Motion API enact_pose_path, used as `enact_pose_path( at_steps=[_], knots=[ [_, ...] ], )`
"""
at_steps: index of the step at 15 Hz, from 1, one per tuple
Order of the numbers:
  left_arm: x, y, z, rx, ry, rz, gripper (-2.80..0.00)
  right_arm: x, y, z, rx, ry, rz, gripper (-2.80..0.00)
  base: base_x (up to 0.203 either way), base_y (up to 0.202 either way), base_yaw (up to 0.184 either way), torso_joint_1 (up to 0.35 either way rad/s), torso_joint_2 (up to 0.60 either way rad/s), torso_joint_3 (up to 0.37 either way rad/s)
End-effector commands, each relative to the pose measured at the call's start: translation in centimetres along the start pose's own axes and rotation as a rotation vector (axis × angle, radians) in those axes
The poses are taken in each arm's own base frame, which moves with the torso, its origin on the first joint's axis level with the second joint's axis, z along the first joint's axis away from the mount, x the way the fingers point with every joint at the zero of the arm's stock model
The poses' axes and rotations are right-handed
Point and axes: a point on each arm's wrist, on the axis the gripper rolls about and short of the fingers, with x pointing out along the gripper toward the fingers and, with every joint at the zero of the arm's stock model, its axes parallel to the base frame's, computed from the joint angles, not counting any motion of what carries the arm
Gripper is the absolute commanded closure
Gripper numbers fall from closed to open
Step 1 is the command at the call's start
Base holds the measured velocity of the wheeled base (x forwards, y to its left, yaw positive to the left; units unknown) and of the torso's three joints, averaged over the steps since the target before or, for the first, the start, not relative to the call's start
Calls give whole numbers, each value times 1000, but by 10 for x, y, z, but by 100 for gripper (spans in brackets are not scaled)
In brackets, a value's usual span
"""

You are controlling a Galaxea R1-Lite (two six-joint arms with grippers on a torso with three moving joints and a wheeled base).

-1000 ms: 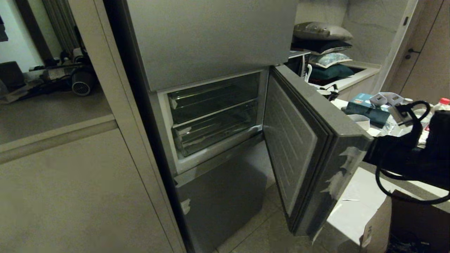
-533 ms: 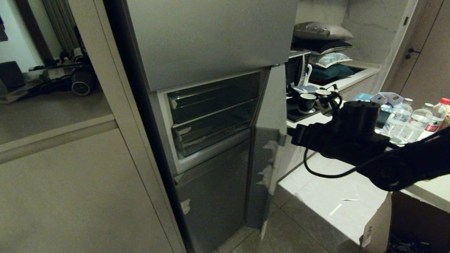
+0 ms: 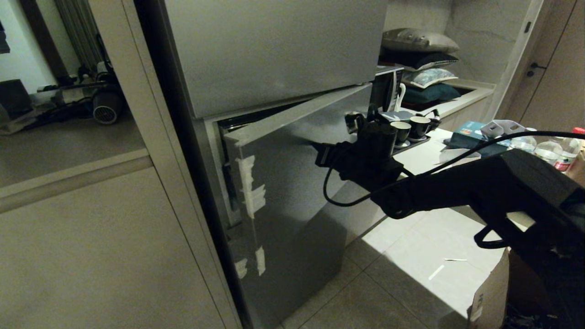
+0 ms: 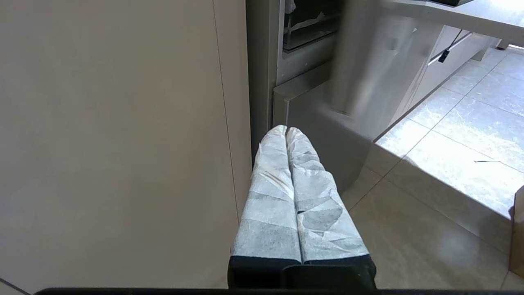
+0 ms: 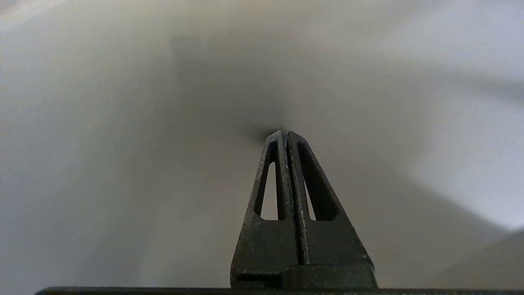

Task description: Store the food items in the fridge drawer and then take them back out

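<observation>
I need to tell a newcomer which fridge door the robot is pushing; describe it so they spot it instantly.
Find the tall grey fridge beside the beige cabinet wall. Its middle door, nearly closed, has the right gripper against it. Unlike the panel above, it carries white torn sticker scraps along its edge.

The bench (image 3: pixel 425 153) at the right carries two dark cups (image 3: pixel 410 128) on a tray, a teal box (image 3: pixel 470 137) and clear water bottles (image 3: pixel 546 153). On the tiled floor (image 3: pixel 411 269) lie two small white scraps (image 3: pixel 436 272), perhaps paper.
</observation>
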Motion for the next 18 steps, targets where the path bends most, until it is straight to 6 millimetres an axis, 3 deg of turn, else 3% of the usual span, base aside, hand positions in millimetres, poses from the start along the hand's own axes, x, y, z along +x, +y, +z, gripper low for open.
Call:
enact_pose_path(
  at_steps=[1,5,8,10,13,16,18],
  knots=[
    [0,0,0,-1,1,0,0,24,-8,-31,1,12,-14,0,0,0,0,0,0,0],
    [0,0,0,-1,1,0,0,31,-1,-32,-40,-38,-112,0,0,0,0,0,0,0],
    [0,0,0,0,1,0,0,19,4,-14,-41,-53,-118,0,0,0,0,0,0,0],
    [0,0,0,0,1,0,0,1,11,1,-43,-37,-124,0,0,0,0,0,0,0],
    [0,0,0,0,1,0,0,-60,32,46,-84,-36,-124,0,0,0,0,0,0,0],
    [0,0,0,0,1,0,0,-161,55,100,-153,-90,-144,0,0,0,0,0,0,0],
    [0,0,0,-1,1,0,0,-232,62,119,-193,-142,-203,0,0,0,0,0,0,0]
  ],
)
